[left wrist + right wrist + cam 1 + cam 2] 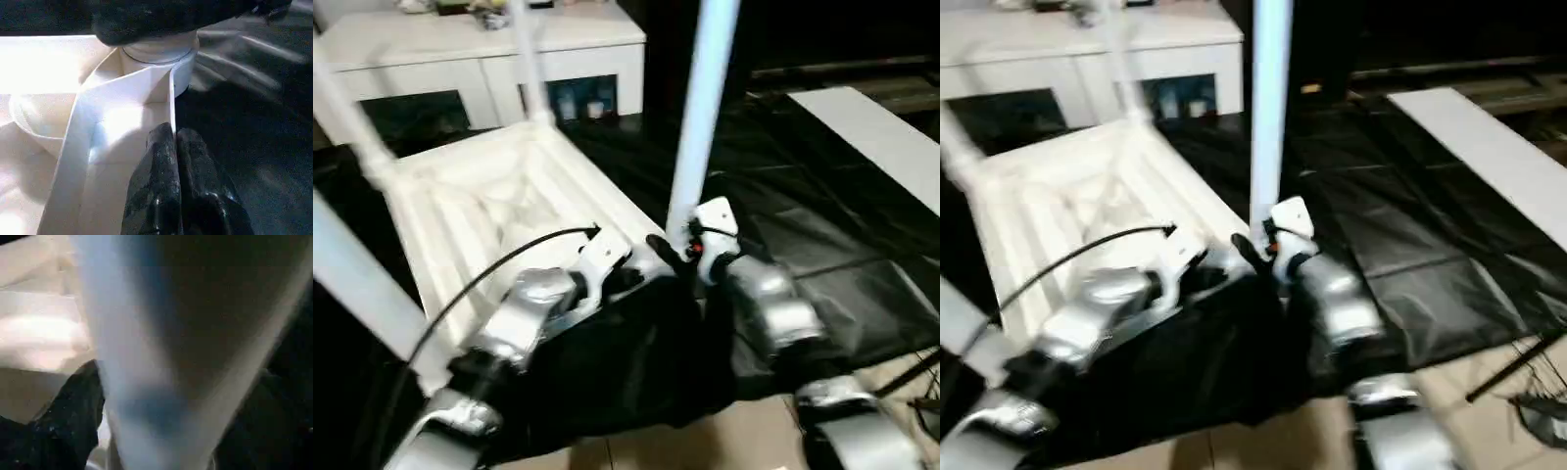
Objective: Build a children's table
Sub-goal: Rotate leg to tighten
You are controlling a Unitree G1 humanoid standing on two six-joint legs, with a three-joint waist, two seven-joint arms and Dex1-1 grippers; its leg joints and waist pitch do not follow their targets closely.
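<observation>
The white tabletop (489, 206) lies upside down on a black sheet, ribbed underside up. Several white legs stand up from its corner sockets. The near right leg (700, 117) rises from the corner socket (156, 54) between my arms. My right gripper (680, 250) is at this leg's base, open, with the leg (146, 357) standing between its fingers (73, 411). My left gripper (173, 134) is shut on the tabletop's rim (122, 98) just beside that socket. In the head views it (631, 276) sits close to the left of the right gripper.
A white cabinet (480, 59) with dark glass doors stands behind the tabletop. A flat white board (871, 137) lies at the right on the black sheet (822, 255). Tiled floor (705, 441) shows at the near edge. A black cable (499, 264) arcs over my left forearm.
</observation>
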